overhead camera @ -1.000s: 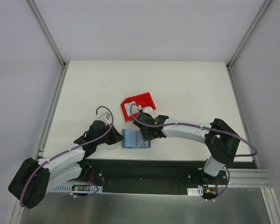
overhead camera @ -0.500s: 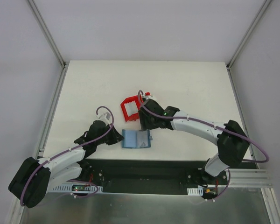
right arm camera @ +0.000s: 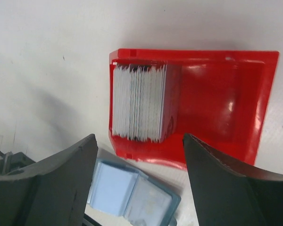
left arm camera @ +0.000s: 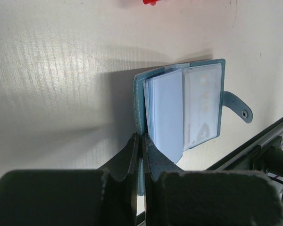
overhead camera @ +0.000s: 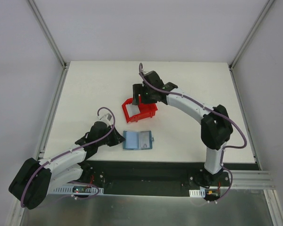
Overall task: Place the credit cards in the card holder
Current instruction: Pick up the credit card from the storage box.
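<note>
moved: right gripper point(right arm camera: 139, 139) has swung off the card holder point(overhead camera: 138, 140) and back over the red bin point(overhead camera: 148, 113); its jaws stand wider than a second ago. Card holder and left gripper point(left arm camera: 141, 141) have not shifted.
credit cards point(right arm camera: 140, 102): pale stack standing on edge inside the red bin, packed against one end wall.
card holder: lies open on the surface point(overhead camera: 94, 89) near its front edge, just in front of the bin and apart from it. Pale-blue sleeves face up; a light card shows through the clear sleeve. Snap tab point(left arm camera: 238, 107) sticks out on the side away from the left gripper.
left gripper: clenched on the card holder's teal cover edge, low against the surface.
right gripper: released, nothing between its fingers, hovering directly above the card stack in the bin.
</note>
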Tool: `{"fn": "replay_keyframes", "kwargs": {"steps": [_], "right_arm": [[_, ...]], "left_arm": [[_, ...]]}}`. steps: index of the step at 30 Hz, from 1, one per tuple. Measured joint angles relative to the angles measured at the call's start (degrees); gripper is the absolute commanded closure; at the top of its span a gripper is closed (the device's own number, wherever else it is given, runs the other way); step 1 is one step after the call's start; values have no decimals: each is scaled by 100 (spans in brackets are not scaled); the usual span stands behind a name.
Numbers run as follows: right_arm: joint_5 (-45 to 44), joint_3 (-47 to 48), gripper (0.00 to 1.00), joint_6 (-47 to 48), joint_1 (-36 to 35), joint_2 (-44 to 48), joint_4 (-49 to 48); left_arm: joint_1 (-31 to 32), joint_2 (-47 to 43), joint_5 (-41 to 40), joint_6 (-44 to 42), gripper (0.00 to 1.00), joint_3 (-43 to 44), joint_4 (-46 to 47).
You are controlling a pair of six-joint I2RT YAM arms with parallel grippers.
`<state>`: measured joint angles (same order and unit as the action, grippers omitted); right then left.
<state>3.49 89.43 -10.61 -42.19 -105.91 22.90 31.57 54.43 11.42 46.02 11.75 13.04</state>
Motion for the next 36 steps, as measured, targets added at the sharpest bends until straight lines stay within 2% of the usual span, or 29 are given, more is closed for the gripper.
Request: {"fn": "replay_keyframes", "kwargs": {"steps": [6, 11, 32, 36], "right_arm": [[376, 610, 17, 109, 105, -918, 116], [538, 894, 15, 162, 146, -1281, 197], [1220, 999, 13, 24, 264, -1945, -20], [1294, 999, 16, 20, 269, -1947, -70]], "left_arm": [[0, 72, 0, 0, 100, 35, 11], [0, 116, 0, 0, 100, 55, 28], [0, 365, 0, -2, 100, 101, 129], [0, 380, 2, -2, 100, 109, 129]]}}
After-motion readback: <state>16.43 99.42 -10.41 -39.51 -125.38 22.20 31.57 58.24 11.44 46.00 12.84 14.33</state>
